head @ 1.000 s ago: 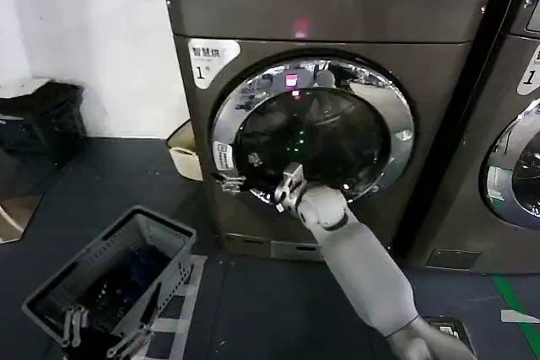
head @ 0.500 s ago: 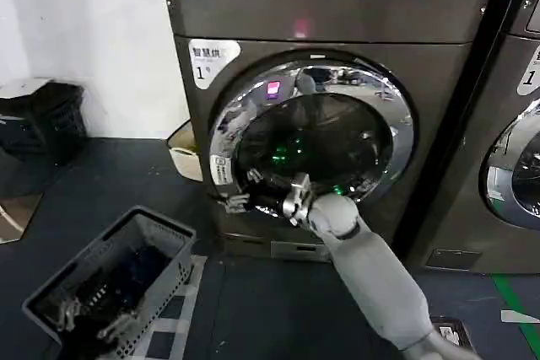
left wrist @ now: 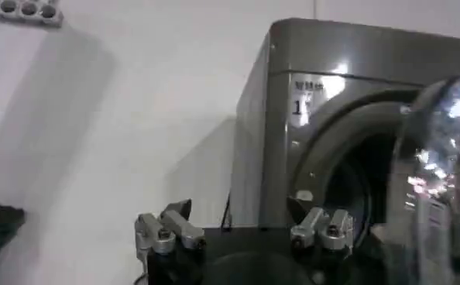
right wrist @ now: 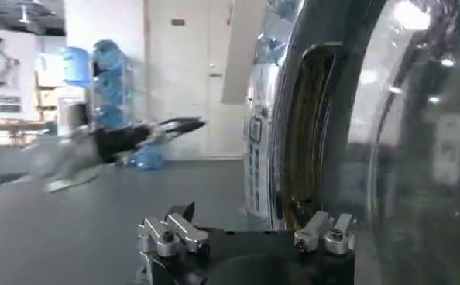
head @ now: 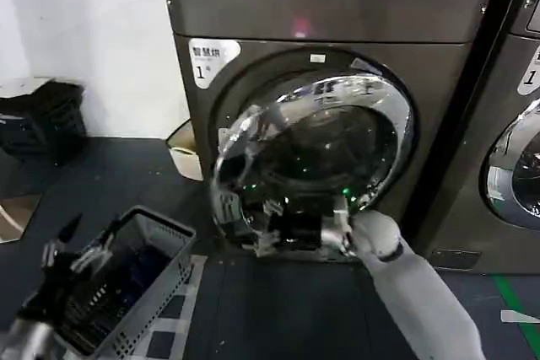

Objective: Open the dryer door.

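Dryer door (head: 316,153) swung further open; right claw (head: 295,229) moved lower; left claw (head: 80,246) moved beside basket (head: 156,280).

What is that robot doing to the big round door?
The robot is opening the dryer door. Its right gripper is at the bottom edge of the shiny chrome ring, and the door has swung partly away from the dryer, leaving a dark gap on its left side. The left gripper hangs open over a grey basket on the floor, away from the door.

L gripper (left wrist: 245,232) fingers apart; dryer (left wrist: 323,85) ahead, dryer door (left wrist: 439,178) ajar.
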`<state>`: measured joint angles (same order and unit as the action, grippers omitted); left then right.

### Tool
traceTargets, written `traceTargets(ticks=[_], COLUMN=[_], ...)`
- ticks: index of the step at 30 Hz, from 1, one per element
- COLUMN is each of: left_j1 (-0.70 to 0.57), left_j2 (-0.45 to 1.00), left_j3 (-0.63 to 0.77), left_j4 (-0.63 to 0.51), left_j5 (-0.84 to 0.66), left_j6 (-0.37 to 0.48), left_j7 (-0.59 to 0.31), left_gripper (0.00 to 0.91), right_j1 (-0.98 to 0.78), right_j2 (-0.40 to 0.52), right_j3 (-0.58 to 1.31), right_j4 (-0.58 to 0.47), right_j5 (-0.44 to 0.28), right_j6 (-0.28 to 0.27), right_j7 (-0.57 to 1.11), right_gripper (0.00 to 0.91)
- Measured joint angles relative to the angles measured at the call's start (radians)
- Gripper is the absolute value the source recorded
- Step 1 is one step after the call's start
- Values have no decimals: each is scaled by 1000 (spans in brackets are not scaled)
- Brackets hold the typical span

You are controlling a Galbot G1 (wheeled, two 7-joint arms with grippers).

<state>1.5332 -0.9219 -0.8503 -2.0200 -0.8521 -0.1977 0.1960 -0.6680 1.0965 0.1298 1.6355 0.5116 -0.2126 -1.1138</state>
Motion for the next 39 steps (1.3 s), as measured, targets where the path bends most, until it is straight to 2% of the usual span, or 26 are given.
traceTargets(ticks=[4, 7, 12, 15, 18, 22, 25, 31, 39], left_j1=[-69, -129, -232, -302, -376, -471, -532, -632, -757], left_j2=[83, 143, 213, 225, 224, 225, 212, 168, 107], left_j3=[44, 93, 204, 286, 385, 505, 588, 734, 898], left_j4=[77, 148, 218, 247, 283, 334, 341, 341, 341], left_j5=[-57, -61, -138, -113, -56, -78, -87, -90, -58], left_j6=[-50, -87, -41, -6, -16, -19, -16, -11, -23], left_j7=[5, 49, 88, 72, 79, 183, 220, 245, 246], left_gripper=[907, 907, 907, 907, 907, 907, 907, 907, 907], right_j1=[-47, -77, -123, -153, -190, -261, -312, -411, -494], right_j2=[-29, -51, -91, -121, -154, -213, -245, -270, -270], right_j3=[34, 59, 104, 135, 173, 239, 283, 401, 669], right_j4=[25, 43, 79, 106, 136, 177, 186, 148, -16], right_j5=[9, 42, 76, 113, 139, 170, 172, 190, 240], right_j6=[0, 14, 34, 43, 63, 107, 138, 181, 187], right_j7=[-93, -148, -196, -229, -266, -311, -342, -350, -316], right_gripper=[907, 907, 907, 907, 907, 907, 907, 907, 907])
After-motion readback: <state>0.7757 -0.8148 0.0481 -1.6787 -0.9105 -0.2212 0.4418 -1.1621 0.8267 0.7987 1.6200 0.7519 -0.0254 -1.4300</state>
